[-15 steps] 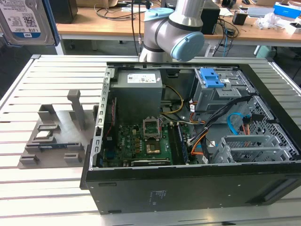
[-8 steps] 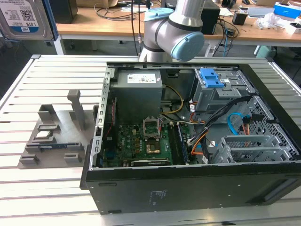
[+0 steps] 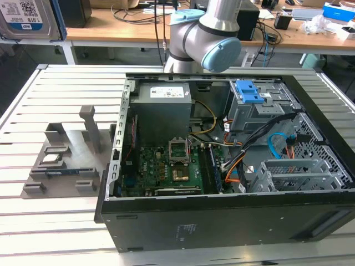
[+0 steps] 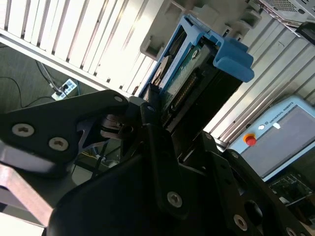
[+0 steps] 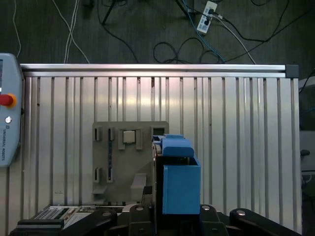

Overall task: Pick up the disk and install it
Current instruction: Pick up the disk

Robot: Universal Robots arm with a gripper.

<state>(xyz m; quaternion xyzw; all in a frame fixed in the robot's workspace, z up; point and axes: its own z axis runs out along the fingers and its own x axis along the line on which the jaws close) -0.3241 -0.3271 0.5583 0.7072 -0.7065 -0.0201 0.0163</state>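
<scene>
The disk [image 3: 23, 18] is a silver drive with a white label and a blue rail. It hangs high at the top corner of the exterior view's left, well away from the open computer case [image 3: 222, 221]. My gripper [image 4: 182, 130] is shut on the disk [image 4: 194, 73], whose connector edge and blue carrier point away from the fingers. In the first wrist view the disk's blue carrier [image 5: 178, 182] stands on edge in my gripper [image 5: 174, 212], above the slatted table [image 5: 236, 137] and beside a grey fixture plate [image 5: 125, 162].
The case holds a grey power supply [image 3: 163, 102], a motherboard [image 3: 163, 166], a bay with a blue latch flap [image 3: 248, 91] and metal drive cages [image 3: 297, 172]. The grey fixture [image 3: 66, 158] sits on the table at the exterior view's left. A teach pendant [image 5: 7, 125] lies by the table edge.
</scene>
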